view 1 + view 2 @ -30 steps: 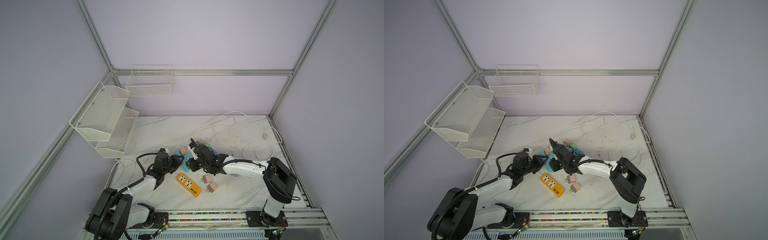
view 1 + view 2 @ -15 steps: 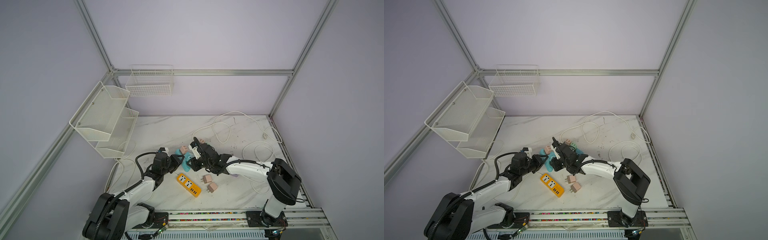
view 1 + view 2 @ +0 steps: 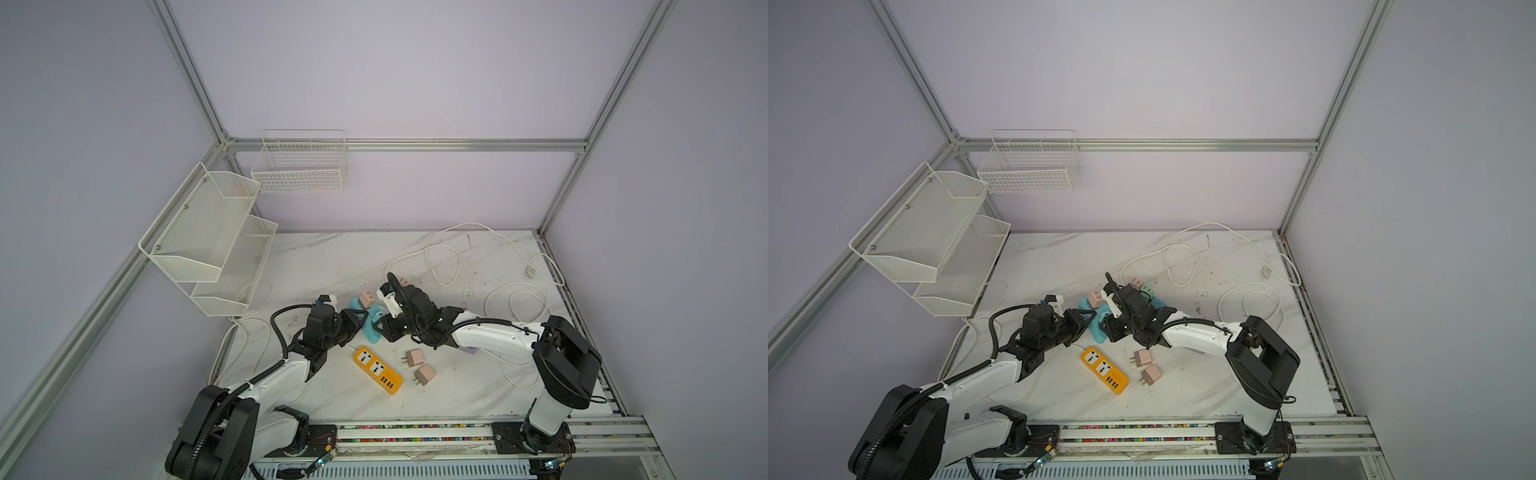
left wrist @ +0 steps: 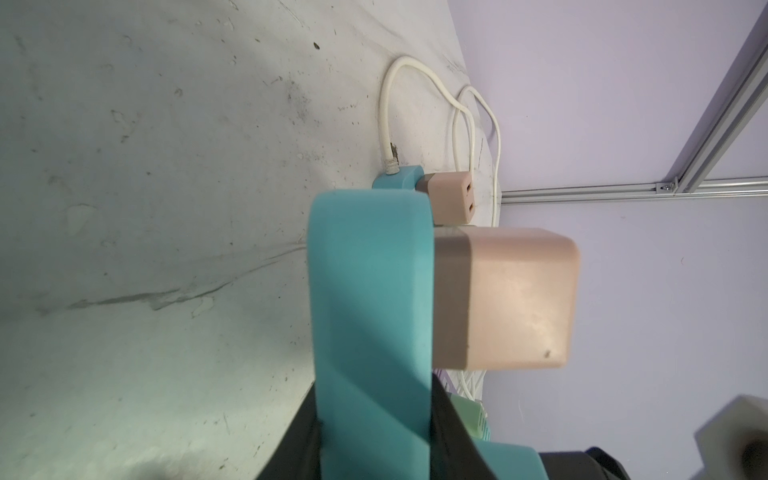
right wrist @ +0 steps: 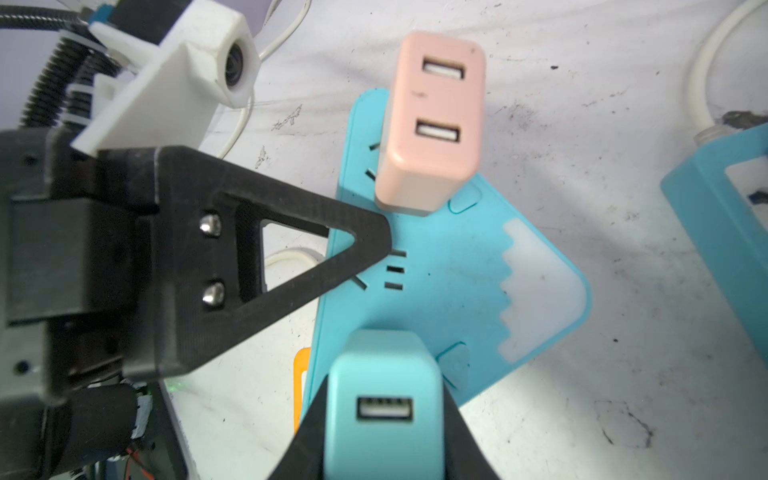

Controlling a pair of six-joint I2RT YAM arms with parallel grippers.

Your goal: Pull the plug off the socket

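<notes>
Right wrist view: your right gripper point(image 5: 384, 419) clamps the teal plug point(image 5: 384, 370), seemingly still seated mid-table in the teal socket strip point(image 5: 449, 282). The left gripper point(image 4: 370, 424) pinches its left edge. Next, likely, pull straight out while bracing.

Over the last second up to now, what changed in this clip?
Barely anything. The right arm's elbow drifted slightly rightward and the left arm's shoulder link sank a little. Nothing was taken or released: the right gripper stays shut on the teal plug, the left gripper on the teal power strip. The plug still looks seated. The loose pink plugs and the orange strip lie unmoved.
</notes>
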